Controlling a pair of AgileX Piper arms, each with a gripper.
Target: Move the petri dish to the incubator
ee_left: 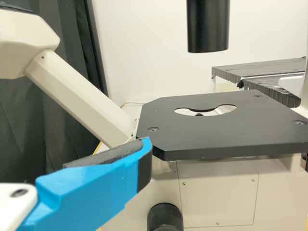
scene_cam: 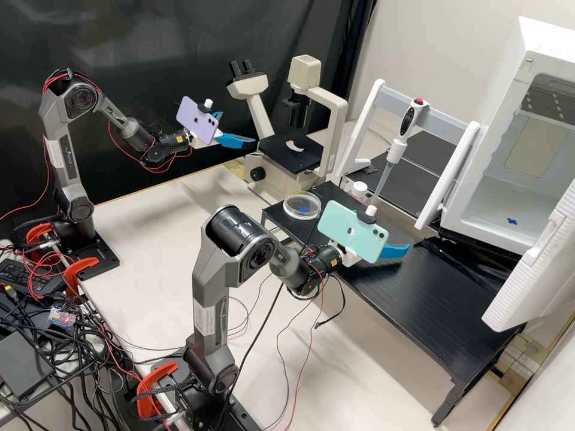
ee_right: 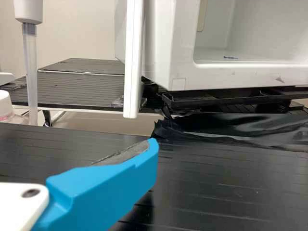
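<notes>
1. High view: the petri dish sits flat on the far end of the black counter, well apart from the open incubator. It looks like thin, clear plastic: light, stiff, smooth enough to slip and likely to crack if squeezed hard. I'd take it low across opposite sides of the round wall, gently, and keep it level so nothing inside shifts.
2. Same view: the left pincer is near the microscope, its blue fingers clearly spread, nothing between them. The right pincer is over the counter, nearer the dish, its near finger apart from it; the phone partly hides the gap.
3. Left wrist view: the grey pad is bare and presses on nothing. I read that pincer as open, though its exact width I can't tell.
4. Right wrist view: one finger reaches above the counter, its pad uncovered and nothing held. This pincer looks parted too; how widely, I can't say.
</notes>
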